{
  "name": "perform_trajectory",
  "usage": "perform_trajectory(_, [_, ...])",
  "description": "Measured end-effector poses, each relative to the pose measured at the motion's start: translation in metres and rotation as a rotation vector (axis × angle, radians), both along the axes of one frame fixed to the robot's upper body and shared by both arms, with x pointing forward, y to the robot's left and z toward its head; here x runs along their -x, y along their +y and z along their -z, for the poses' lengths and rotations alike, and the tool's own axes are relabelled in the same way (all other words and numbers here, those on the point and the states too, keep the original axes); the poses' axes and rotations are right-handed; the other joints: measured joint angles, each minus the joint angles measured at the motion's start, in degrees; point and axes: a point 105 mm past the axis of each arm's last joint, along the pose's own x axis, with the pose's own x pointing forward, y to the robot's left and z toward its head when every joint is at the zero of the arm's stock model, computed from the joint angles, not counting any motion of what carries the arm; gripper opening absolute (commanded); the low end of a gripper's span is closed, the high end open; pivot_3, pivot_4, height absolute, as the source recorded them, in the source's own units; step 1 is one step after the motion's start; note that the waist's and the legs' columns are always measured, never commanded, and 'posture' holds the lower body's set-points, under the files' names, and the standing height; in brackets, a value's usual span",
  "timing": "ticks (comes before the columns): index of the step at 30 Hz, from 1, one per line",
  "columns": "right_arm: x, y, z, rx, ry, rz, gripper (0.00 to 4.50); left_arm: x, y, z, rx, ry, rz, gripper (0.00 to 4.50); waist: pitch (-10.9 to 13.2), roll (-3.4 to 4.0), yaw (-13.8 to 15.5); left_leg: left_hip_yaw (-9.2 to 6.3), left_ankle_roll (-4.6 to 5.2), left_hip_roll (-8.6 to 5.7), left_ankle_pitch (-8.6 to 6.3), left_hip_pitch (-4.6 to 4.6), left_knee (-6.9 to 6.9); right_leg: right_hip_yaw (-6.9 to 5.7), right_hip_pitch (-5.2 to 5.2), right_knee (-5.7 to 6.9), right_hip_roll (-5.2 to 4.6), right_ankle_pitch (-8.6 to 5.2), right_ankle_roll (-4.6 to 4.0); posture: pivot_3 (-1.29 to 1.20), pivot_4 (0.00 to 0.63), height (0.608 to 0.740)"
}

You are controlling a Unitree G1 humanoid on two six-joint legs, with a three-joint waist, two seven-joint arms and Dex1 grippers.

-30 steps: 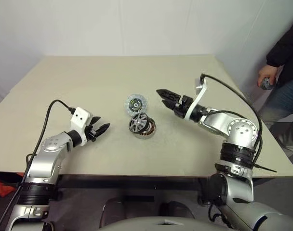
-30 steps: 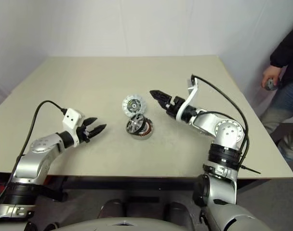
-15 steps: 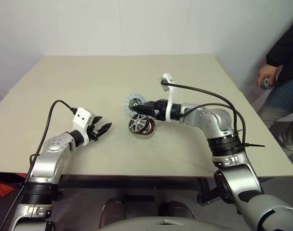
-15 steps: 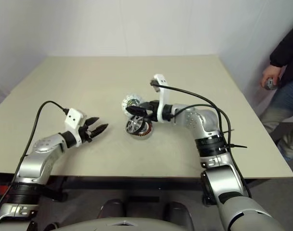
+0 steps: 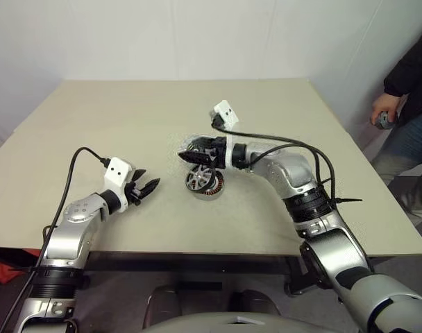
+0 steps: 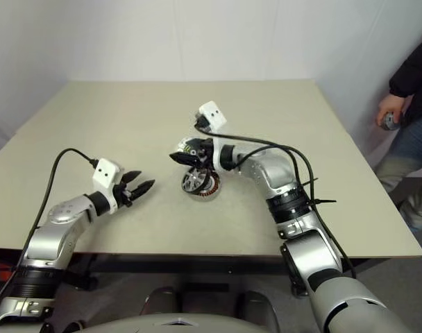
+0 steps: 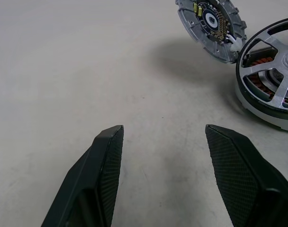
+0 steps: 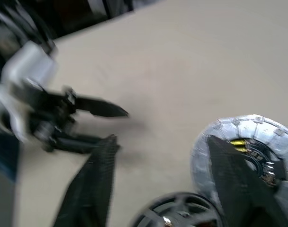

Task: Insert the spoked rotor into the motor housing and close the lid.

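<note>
1. The motor housing (image 5: 205,181) sits near the middle of the beige worktop (image 5: 128,118), copper windings showing around its rim.
2. The spoked rotor (image 7: 272,71) leans on the housing, its black ring and grey spokes tilted and off to the left.
3. The lid (image 7: 211,26) is tipped up on edge at the housing's far side, joined to it at the rim, its inner face with the dark centre turned toward the left arm.
4. The right gripper (image 5: 196,154) reaches in from the right, just above the housing and right at the lid. Its jaws stand apart; in the right wrist view one finger (image 8: 238,179) crosses in front of the lid, but I cannot tell whether they have hold of it.
5. The left gripper (image 5: 146,189) hangs low over the worktop, well to the left of the housing, pointing toward it. Its jaws are parted with nothing between them.
6. At the far right, beside the worktop, a person (image 5: 405,90) stands with a small object in one hand (image 5: 383,114).
</note>
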Motion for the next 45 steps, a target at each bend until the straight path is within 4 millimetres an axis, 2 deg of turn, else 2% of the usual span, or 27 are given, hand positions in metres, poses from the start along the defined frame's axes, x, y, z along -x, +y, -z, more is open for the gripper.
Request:
perform_trajectory(4, [0.003,0.003,0.000,0.010,-0.038,-0.032,3.21,0.000,0.000,0.000,-0.001,0.000,-0.002,2.89,0.0,0.00,-0.1,0.00,0.03,0.01,-0.01,0.00,0.00,0.00,0.00,0.00,0.00,0.00,-0.01,0.00,0.000,0.740])
perform_trajectory(6, [0.003,0.004,-0.001,0.008,-0.048,-0.042,2.87,0.000,0.000,0.000,-0.001,-0.001,-0.003,2.89,0.0,0.00,-0.2,0.00,0.03,0.01,-0.01,0.01,0.00,0.01,0.00,0.00,0.00,0.00,-0.01,0.00,0.000,0.740])
perform_trajectory(8, [0.006,0.007,-0.002,0.000,-0.041,-0.066,2.33,0.000,0.001,0.000,-0.002,-0.002,-0.006,2.89,0.0,0.00,-0.2,0.00,0.03,0.02,-0.01,0.02,0.00,0.00,0.00,0.01,0.00,0.01,-0.02,0.00,0.000,0.740])
perform_trajectory(14, [0.012,0.009,-0.004,-0.004,-0.023,-0.113,0.24,0.001,0.001,0.001,-0.002,0.000,-0.011,2.89,0.0,0.00,-0.2,0.00,0.03,0.02,-0.02,0.01,0.02,0.00,0.00,0.02,0.00,0.14,-0.24,0.00,0.000,0.740])
perform_trajectory(18, [0.017,0.009,-0.001,0.027,-0.006,-0.138,0.24,0.001,0.002,0.002,-0.003,0.002,-0.019,2.89,0.0,0.00,-0.2,0.00,0.04,0.02,-0.02,0.02,0.02,0.01,0.01,0.02,0.01,0.14,-0.24,0.00,0.000,0.740])
perform_trajectory(25, [0.024,0.008,0.026,0.096,0.080,-0.134,0.24,0.003,0.003,0.004,-0.004,0.007,-0.028,2.89,0.0,-0.01,-0.1,0.00,0.04,0.03,-0.02,0.02,0.04,0.01,0.01,0.03,0.01,0.13,-0.23,0.00,0.000,0.740])
perform_trajectory(31, [0.019,0.002,0.044,0.148,0.122,-0.087,0.24,0.003,0.002,0.001,-0.004,-0.003,-0.026,2.89,0.0,-0.01,-0.1,0.00,0.03,0.03,-0.01,0.03,0.07,0.01,0.03,0.04,0.00,0.08,-0.15,0.00,0.000,0.740])
perform_trajectory(39, [0.017,-0.003,0.048,0.165,0.131,-0.074,0.24,0.004,0.003,0.002,-0.004,0.000,-0.027,2.89,0.0,-0.01,-0.1,0.00,0.04,0.04,-0.02,0.04,0.07,0.01,0.05,0.05,0.01,0.09,-0.15,0.00,0.000,0.740])
perform_trajectory(45, [0.014,-0.020,0.051,0.171,0.148,-0.035,0.24,0.004,0.003,0.002,-0.003,0.000,-0.027,2.89,0.0,-0.04,-0.1,0.00,0.04,0.03,-0.02,0.19,0.10,0.01,0.22,0.05,0.00,0.01,-0.03,0.00,0.000,0.740])
